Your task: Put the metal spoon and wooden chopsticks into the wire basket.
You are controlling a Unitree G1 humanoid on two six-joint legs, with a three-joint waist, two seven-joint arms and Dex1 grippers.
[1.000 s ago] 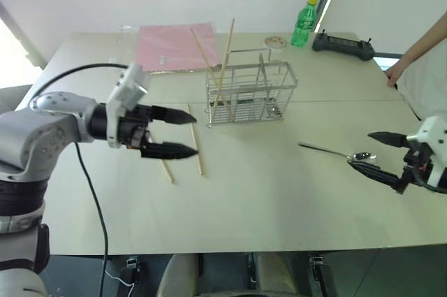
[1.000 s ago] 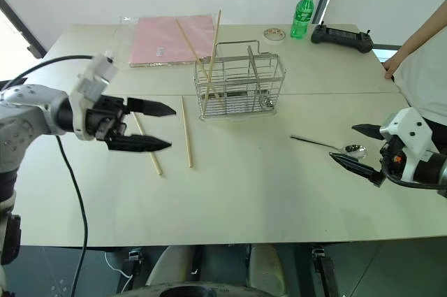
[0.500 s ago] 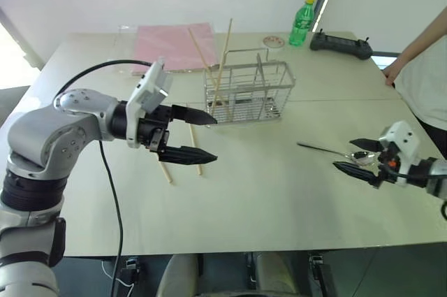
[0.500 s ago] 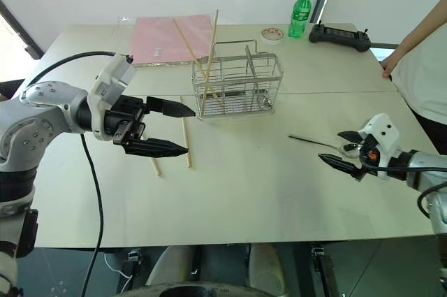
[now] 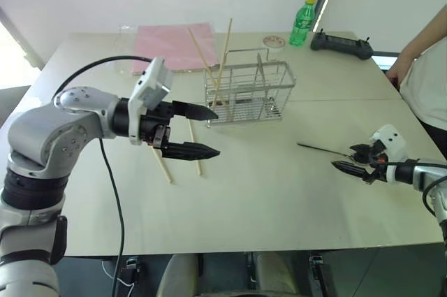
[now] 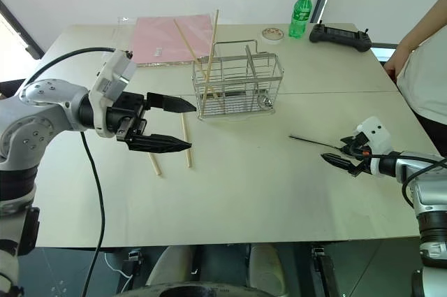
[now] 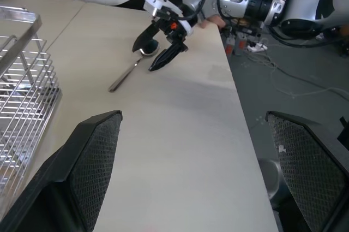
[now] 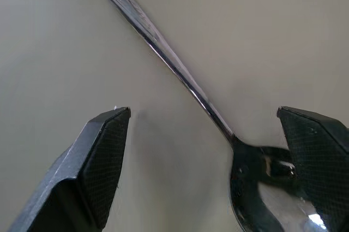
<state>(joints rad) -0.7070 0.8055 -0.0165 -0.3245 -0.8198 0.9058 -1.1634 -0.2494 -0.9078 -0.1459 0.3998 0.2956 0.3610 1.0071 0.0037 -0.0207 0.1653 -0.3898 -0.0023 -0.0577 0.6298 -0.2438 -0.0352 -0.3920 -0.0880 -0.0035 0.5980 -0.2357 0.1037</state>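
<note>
With right gripper [image 6: 340, 154] low astride metal spoon [image 8: 180, 79], jaws parted.

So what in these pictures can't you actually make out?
- Person: cut off by the right edge of both eye views; just an arm and a white top.
- Metal spoon: its bowl runs off the bottom edge of the right wrist view.
- Wire basket: cut off by the left wrist view's edge.
- Small round thing by the green bottle: too small to identify.
</note>
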